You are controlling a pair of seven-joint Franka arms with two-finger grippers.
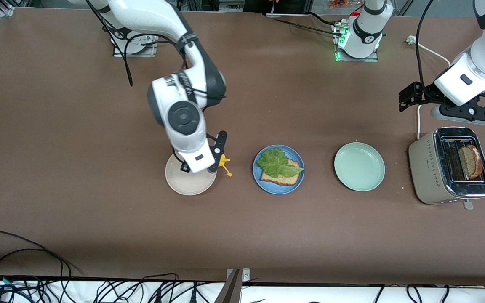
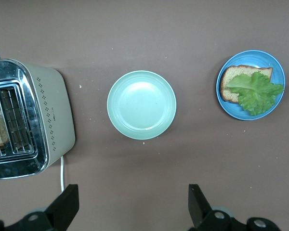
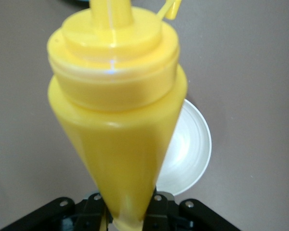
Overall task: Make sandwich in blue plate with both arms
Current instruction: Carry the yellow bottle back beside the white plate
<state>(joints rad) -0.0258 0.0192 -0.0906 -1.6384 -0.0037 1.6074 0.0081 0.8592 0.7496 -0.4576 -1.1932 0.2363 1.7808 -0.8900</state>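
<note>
The blue plate [image 1: 282, 190] holds one slice of brown bread [image 1: 282, 179] with a green lettuce leaf [image 1: 277, 163] on it. All three also show in the left wrist view: the plate [image 2: 241, 109], the bread [image 2: 231, 82] and the leaf [image 2: 256, 89]. A second brown slice [image 1: 471, 162] stands in the toaster [image 1: 427, 168]. My right gripper [image 3: 127, 211] is shut on a yellow squeeze bottle [image 3: 118, 96], over the cream-white plate [image 1: 187, 185]. The bottle's tip [image 1: 225, 165] points toward the blue plate. My left gripper [image 2: 133, 192] is open and empty, up in the air over the table beside the toaster [image 2: 53, 120].
A pale green plate [image 1: 359, 166] lies between the blue plate and the toaster; it also shows in the left wrist view [image 2: 141, 104]. The toaster's white cord [image 1: 418, 122] runs toward the arm bases. Cables lie along the table's edge nearest the front camera.
</note>
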